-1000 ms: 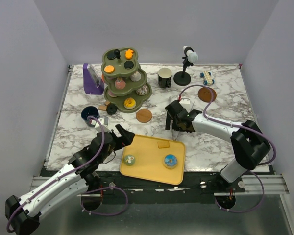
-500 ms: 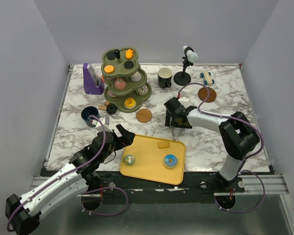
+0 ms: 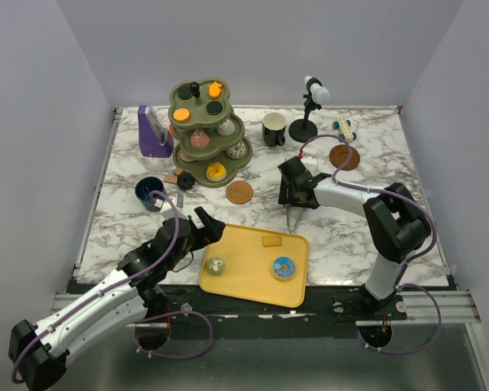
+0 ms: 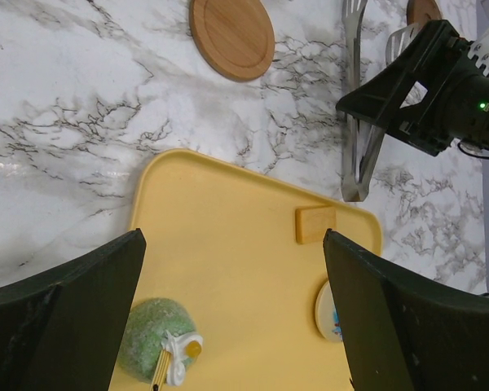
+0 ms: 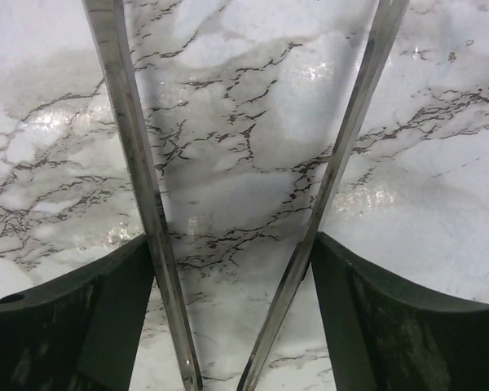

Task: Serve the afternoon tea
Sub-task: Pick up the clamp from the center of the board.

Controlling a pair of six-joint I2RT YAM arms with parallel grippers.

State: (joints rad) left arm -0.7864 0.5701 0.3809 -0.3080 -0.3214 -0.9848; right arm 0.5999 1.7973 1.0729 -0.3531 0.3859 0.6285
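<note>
The olive-green stand (image 3: 205, 134) is sitting upper left of centre, carrying treats. A green cupcake (image 3: 216, 265), blue doughnut (image 3: 283, 267) and biscuit (image 3: 270, 240) are lying on the yellow tray (image 3: 248, 283) at lower centre. The left gripper (image 3: 208, 226) is hovering spread wide and empty at the tray's left edge. The right gripper (image 3: 297, 195) is clasping metal tongs (image 3: 291, 218), their joined end just beside the tray's top edge.

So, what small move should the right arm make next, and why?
Probably raise the tongs in the right gripper and swing them toward the stand: their blades look empty, and the tray holds only three treats.
</note>
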